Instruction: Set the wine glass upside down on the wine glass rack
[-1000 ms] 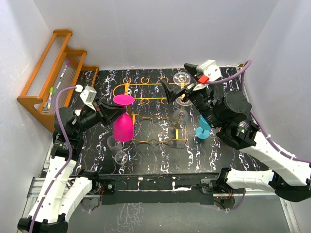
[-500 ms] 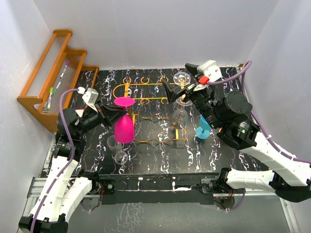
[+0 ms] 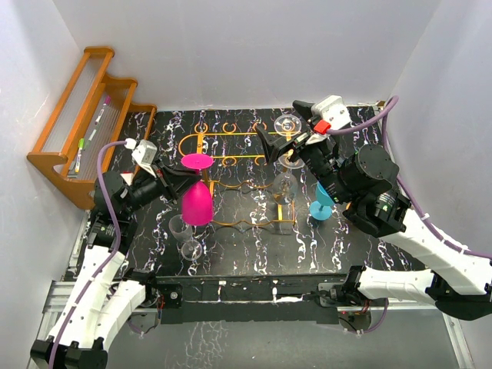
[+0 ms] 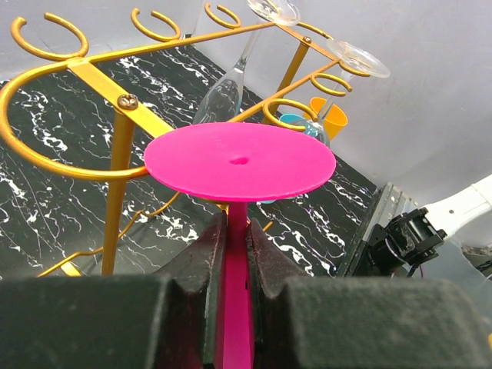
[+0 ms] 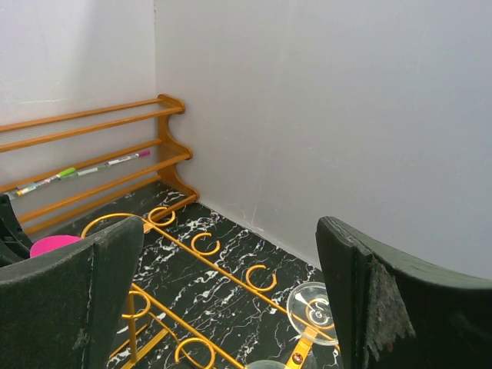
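Risk: wine glass (image 4: 240, 161) foot could clip the wine glass rack (image 4: 115, 86) wire, or the stem miss a loop and slip. Glass inverted, just beside the rack's left end, not hung. Left gripper (image 4: 234, 254) pinches the stem, arm low, reaching in. Farther off, right gripper (image 3: 286, 143) spread wide, hovering by clear glasses (image 3: 288, 123).

The wine glass rack (image 3: 238, 165) stands mid-table (image 3: 246, 246). At its left end, the left tool (image 3: 181, 175) grips an upside-down wine glass (image 3: 195, 201) by the stem. Two small glasses (image 3: 184, 238) sit on the table just in front. A wooden rack (image 3: 84, 115) stands far left.
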You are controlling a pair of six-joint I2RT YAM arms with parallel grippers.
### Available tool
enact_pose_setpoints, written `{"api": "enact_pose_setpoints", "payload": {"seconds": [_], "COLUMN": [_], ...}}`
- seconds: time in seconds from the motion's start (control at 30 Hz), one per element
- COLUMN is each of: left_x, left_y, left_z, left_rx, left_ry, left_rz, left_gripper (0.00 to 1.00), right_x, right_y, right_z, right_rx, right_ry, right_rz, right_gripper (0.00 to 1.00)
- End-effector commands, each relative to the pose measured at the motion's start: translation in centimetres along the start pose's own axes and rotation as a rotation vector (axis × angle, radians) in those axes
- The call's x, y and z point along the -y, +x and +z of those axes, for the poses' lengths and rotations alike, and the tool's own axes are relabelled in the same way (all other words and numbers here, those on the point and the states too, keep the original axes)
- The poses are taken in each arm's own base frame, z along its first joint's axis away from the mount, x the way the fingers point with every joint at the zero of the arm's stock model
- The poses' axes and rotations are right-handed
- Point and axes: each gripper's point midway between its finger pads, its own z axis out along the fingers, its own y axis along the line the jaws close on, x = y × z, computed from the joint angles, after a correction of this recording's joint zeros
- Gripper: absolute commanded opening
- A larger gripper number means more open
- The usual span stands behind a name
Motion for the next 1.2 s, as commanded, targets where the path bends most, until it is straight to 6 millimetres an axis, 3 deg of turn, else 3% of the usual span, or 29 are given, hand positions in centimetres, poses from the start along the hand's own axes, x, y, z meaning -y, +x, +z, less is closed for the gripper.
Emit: {"api": "enact_pose_setpoints", "payload": {"seconds": [0.0,0.17,0.3,0.4,0.97,1.1,1.17], "left_x": [-0.1,-0.3,-0.3,-0.4,-0.5,-0.9,-1.0], "left_y": [0.4,0.1,0.0,0.0,-0.2,-0.3,-0.5], "left_z": [0.2,0.5,0.6,0.6,-0.3,-1.1,-1.6], "left_rx": [-0.002,0.009,0.004,0.001,-0.015,-0.049,-0.063], "left_ry": [0.012,0.008,0.007,0.005,-0.04,-0.1,-0.13], "left_rz": [-0.007,-0.007,-0.009,-0.008,0.05,0.091,0.117], "left_gripper": [0.06,0.09,0.23,0.27,0.33,0.49,0.5], "right_x": [0.4,0.3,0.4,0.3,0.6,3.4,4.5], "right_y": [-1.1,-1.0,-1.0,-0.9,-0.2,2.8,6.2], "right_z": [-0.4,-0.5,-0.5,-0.5,-0.3,0.1,0.8], "right_rx": [0.029,0.026,0.025,0.022,-0.003,-0.174,-0.314], "right_ry": [0.002,0.0,0.001,-0.001,0.028,0.244,0.285], "right_rz": [0.011,0.011,0.011,0.009,0.026,0.064,0.056], "right_gripper": [0.98,0.98,0.98,0.98,0.98,0.98,0.98]}}
